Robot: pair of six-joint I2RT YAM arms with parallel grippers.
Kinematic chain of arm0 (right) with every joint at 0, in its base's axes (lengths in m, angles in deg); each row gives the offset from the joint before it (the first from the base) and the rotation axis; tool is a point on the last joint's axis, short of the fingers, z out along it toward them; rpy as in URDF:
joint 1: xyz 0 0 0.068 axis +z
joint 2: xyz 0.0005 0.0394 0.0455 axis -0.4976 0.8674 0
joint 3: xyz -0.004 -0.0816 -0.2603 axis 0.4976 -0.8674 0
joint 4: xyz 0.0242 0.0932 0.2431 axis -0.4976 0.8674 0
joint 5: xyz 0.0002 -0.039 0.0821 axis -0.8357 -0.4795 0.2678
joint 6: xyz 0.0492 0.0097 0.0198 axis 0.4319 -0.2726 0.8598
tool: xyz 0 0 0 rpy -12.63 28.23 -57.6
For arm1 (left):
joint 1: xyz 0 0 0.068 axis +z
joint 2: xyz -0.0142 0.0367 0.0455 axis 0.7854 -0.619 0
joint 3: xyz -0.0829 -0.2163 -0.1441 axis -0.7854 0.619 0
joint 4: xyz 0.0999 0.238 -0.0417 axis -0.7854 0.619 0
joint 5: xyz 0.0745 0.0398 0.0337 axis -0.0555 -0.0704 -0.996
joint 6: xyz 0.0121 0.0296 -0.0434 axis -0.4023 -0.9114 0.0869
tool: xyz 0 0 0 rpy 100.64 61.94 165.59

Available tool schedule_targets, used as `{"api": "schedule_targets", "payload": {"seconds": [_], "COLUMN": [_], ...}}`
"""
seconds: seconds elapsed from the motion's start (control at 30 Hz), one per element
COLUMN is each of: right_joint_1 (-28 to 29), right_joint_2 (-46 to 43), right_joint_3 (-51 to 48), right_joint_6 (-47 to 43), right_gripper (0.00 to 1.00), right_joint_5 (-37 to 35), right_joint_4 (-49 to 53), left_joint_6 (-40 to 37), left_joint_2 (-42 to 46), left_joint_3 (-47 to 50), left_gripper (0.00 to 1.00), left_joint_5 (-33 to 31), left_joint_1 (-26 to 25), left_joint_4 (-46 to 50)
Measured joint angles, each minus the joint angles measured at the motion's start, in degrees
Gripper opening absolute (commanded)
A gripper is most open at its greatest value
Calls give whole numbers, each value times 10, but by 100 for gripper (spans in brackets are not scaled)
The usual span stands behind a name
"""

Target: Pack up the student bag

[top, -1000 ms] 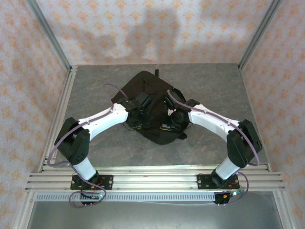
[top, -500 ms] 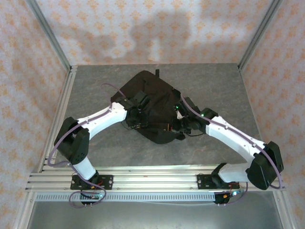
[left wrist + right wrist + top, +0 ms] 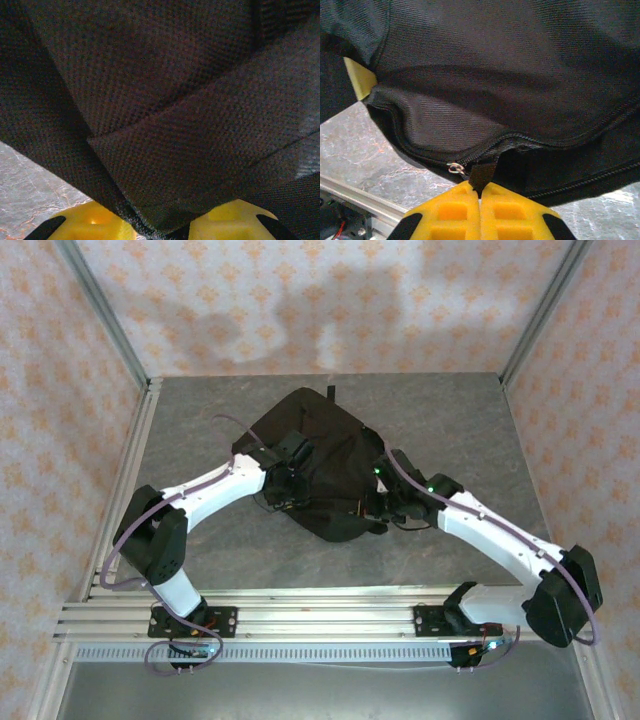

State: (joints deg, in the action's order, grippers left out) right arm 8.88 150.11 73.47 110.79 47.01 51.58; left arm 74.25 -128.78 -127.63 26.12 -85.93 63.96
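The bag (image 3: 322, 435) lies flat at the centre of the grey counter (image 3: 450, 430), its rounded end toward the bottom of the overhead frame. Both arms reach in from the bottom corners. The left hand (image 3: 287, 478) is on the bag's left part and the right hand (image 3: 378, 502) is at its lower right edge.

In the left wrist view, the yellow fingers (image 3: 90, 227) sit at the bottom edge, part-way apart, with a thick fold of black woven fabric pinched between them. A patch of counter shows at lower left.

In the right wrist view, the right hand's fingers are pressed together at bottom centre, clamping a small black tab (image 3: 483, 176). The tab hangs by a metal ring (image 3: 454, 168) from the zip (image 3: 520, 137), which curves across the middle of the frame. A pale yellow corner (image 3: 360, 77) pokes out from under the fabric at upper left. A metal rail (image 3: 355, 197) crosses the lower left corner.
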Motion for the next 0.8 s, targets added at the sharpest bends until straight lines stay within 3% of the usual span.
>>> {"api": "schedule_targets", "payload": {"seconds": [0.5, 0.73, 0.8], "right_joint_1": [1, 19, 22], "right_joint_2": [-49, 22, 45], "right_joint_3": [-17, 3, 23], "right_joint_6": [-19, -18, -15], "right_gripper": [0, 0, 15], "right_joint_5": [-25, 33, 34], "right_joint_4": [31, -12, -12], "left_joint_6": [-48, -113, -127], "left_joint_2": [20, -33, -41], "left_joint_3": [-1, -124, -151], "left_gripper": [28, 28, 29], "left_joint_5": [-14, -50, -60], "left_joint_1": [78, 99, 99], "left_joint_4": [38, 116, 120]}}
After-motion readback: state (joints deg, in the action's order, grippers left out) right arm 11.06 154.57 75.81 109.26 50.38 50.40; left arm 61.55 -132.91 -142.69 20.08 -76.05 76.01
